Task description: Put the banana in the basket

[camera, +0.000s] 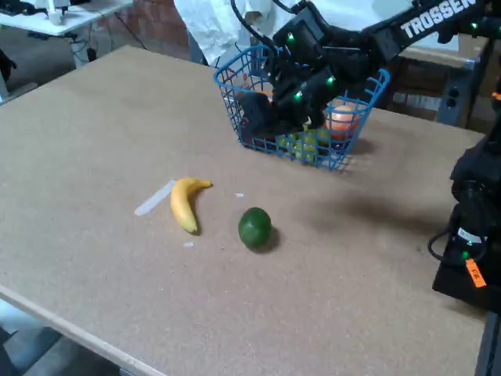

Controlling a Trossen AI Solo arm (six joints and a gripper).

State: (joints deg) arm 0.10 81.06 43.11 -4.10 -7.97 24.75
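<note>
We see the banana [186, 203] lying on the worktop [352, 298], down and to the left of the end effector [275, 117] in the fixed view, well apart from it. A green lime [254, 227] lies near the banana's right side, and a pale flat strip [154, 197] lies just at its left. Bare worktop is open all around them, up to the near edge. The end effector is inside the blue basket [348, 149]; we cannot tell how wide it is. The basket holds an orange fruit [342, 119] and green grapes [307, 143].

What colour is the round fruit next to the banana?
Green: the lime beside the yellow banana, seen in the fixed view.
</note>
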